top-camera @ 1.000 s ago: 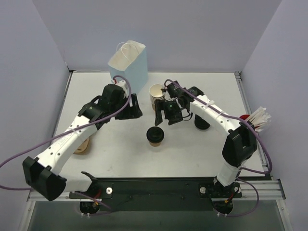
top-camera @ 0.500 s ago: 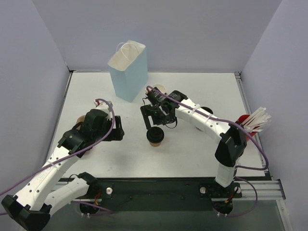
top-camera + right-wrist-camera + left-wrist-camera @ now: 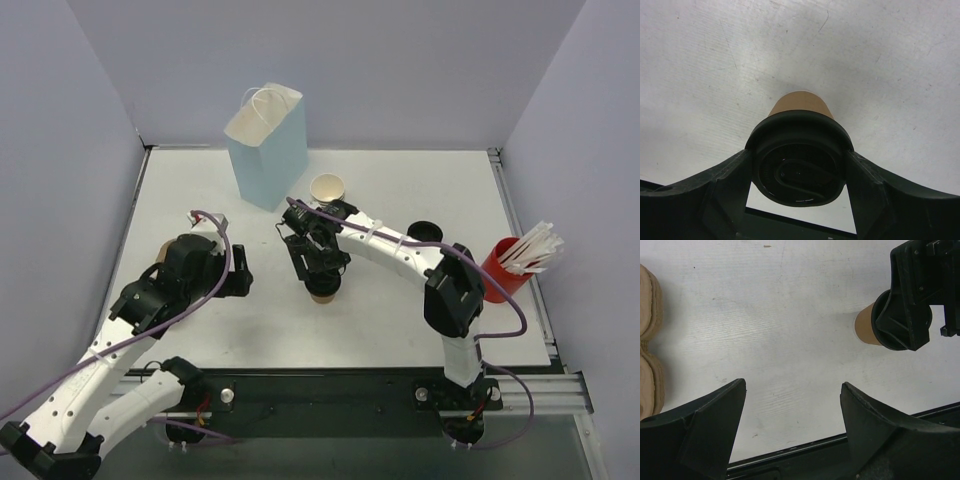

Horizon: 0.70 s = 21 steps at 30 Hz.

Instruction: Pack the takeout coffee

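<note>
- Takeout coffee [image 3: 799, 172] stands upright on the white table [image 3: 400, 320], near its middle, with its black lid on and its tan wall showing below.
- It is outside the pale blue paper bag [image 3: 268, 150], which stands open at the back of the table, well apart from it.
- Right gripper [image 3: 797, 159] reaches down over the coffee; its two fingers [image 3: 730, 185] sit against opposite sides of the lid rim, with no gap seen in the right wrist view.
- Left gripper [image 3: 792, 387] hovers to the left of the coffee, fingers spread wide with only bare table between them, gripping nothing.
- A stack of lidless cups [image 3: 327, 188] stands between bag and coffee.
- Black lids [image 3: 424, 232] and a red holder of sticks [image 3: 505, 268] are to the right.
</note>
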Tool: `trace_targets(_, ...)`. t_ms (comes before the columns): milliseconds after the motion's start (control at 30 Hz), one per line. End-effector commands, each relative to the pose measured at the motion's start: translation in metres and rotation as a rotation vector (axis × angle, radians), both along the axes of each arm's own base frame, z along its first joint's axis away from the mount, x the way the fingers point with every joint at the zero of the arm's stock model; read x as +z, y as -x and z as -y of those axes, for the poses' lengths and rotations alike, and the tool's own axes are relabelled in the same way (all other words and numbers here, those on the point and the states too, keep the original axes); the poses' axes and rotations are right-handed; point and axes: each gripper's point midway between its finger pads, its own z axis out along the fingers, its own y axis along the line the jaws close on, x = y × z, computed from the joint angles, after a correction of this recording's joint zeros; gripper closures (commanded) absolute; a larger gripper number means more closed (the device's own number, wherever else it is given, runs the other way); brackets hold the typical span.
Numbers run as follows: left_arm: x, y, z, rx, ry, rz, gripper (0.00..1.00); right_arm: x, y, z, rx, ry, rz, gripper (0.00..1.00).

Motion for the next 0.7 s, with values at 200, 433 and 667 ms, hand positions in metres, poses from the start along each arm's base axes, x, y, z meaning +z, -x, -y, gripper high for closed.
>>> trace_targets(200, 0.013, -0.003, -0.006, 0.027, 0.006, 0.055, 0.14, -0.017, 0.011, 0.048, -0.072, 0.183, -0.005, 0.41)
trace_targets(433, 0.018, -0.005, -0.002, 0.032, 0.036, 0.057, 0.14, -0.020, 0.016, 0.124, -0.255, 0.226, -0.005, 0.41)
trace_targets(667, 0.016, -0.007, -0.001, 0.049, 0.038, 0.041, 0.14, -0.015, 0.032, 0.193, -0.491, 0.218, 0.041, 0.42)
